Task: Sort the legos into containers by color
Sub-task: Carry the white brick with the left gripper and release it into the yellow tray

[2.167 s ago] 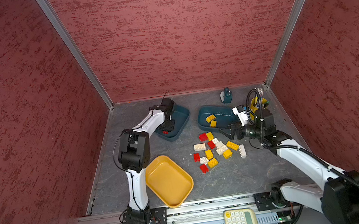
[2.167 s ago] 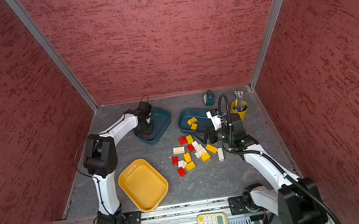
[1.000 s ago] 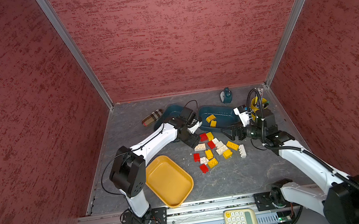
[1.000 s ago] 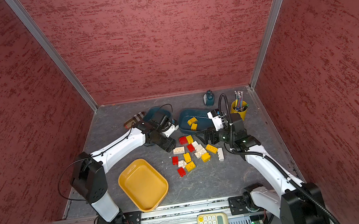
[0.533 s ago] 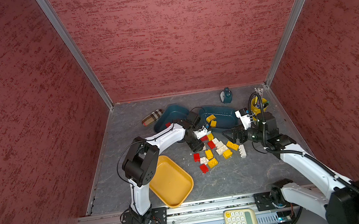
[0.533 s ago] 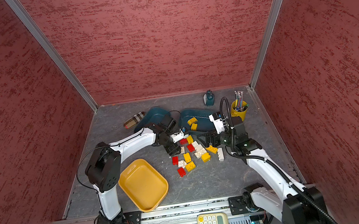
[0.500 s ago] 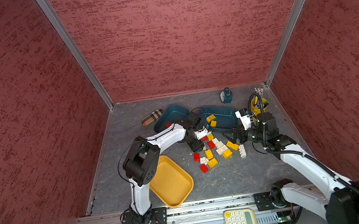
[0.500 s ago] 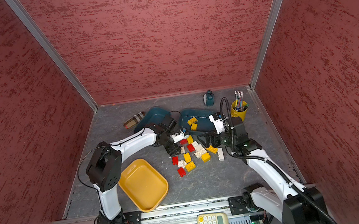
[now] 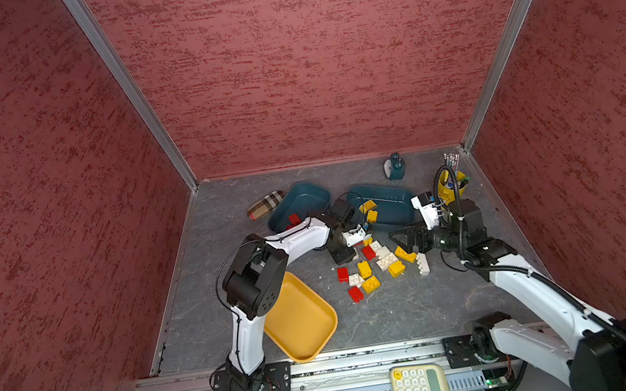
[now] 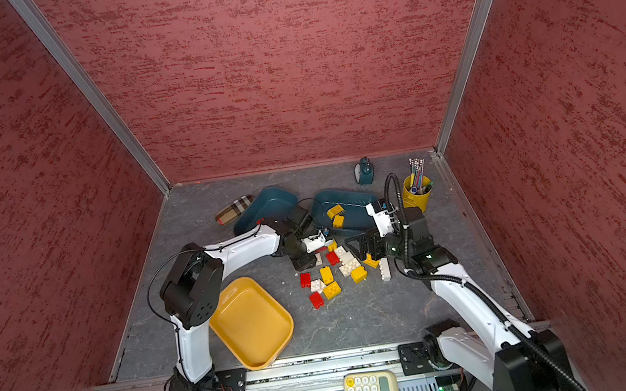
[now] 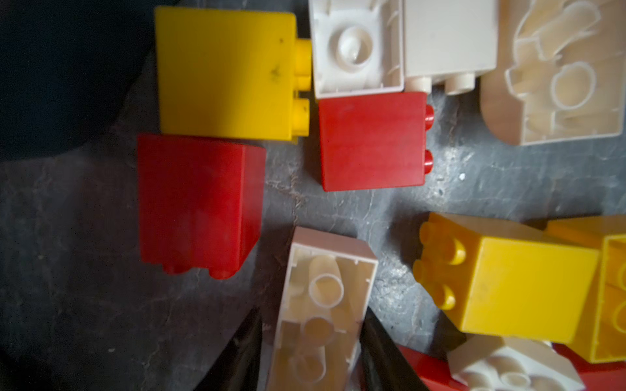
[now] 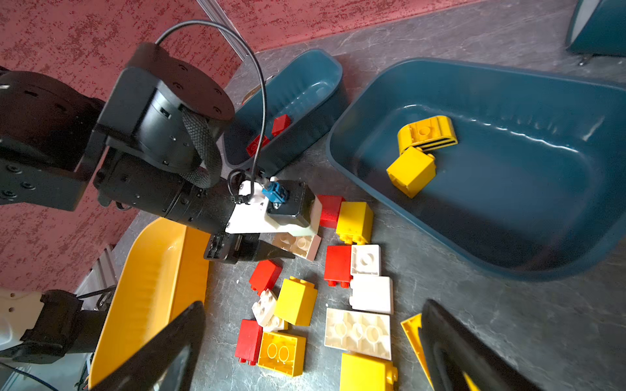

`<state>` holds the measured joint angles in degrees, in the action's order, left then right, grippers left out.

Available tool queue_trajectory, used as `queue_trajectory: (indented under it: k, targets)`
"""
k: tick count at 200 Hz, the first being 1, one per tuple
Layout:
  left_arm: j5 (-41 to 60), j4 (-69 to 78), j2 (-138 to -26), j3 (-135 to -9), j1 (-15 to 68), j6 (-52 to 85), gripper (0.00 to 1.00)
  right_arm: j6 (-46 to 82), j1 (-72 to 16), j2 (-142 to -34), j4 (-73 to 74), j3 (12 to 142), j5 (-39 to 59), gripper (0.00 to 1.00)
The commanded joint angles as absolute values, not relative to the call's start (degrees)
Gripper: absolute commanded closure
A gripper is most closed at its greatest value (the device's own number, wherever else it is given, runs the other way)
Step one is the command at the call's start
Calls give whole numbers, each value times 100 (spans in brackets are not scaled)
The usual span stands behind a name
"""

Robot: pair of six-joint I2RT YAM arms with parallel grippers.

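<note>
Legos (image 9: 372,263) lie loose on the tabletop (image 9: 404,309) in the middle of both top views, red, yellow and white mixed. A few have been sorted: red ones sit in the teal tray at upper centre (image 9: 300,202) and yellow ones in the teal tray beside it (image 9: 391,197). The mustard tray (image 9: 300,320) at lower left of the heap is empty, so it is probably meant for white.

The step in hand is picking up a white brick (image 11: 325,287), an oblong one lying hollow side up at the bottom centre of the left wrist view. The left fingers (image 11: 237,355) are closing around its two long sides, and it rests on the tabletop. The right fingers (image 12: 162,345) are spread wide with nothing between them, poised over the right side of the heap.

To do this well:
- **Check the grip:** the walls are smooth and thin, so the pinch should be square across the narrow width before lifting.
- **Lift cleanly:** go straight up, because a red brick (image 11: 200,203) and a yellow brick (image 11: 508,284) sit near on either side and a slanted pull could drag them.
- **Place it:** carry the brick low to the mustard tray and let go close to its floor.
- **Right arm:** it is best kept back until the left arm is clear.
</note>
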<state>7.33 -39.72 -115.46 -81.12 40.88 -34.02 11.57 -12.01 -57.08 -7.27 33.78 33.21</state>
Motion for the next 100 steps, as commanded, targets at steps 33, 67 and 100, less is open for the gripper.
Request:
queue_trajectory:
  k: [33,67,100]
  targets:
    - [705,-4008,-11779,-8297,4106,-3534,61,1086,-1159,-5592,-711,3303,3281,1]
    - [651,-4109,-11596,-8325,4110,-3465,69,1107,-1151,-5563,-727,3313,3304,1]
    - [675,-4559,-11223,-8457,4092,-3096,70,1129,-1149,-5588,-688,3374,3416,1]
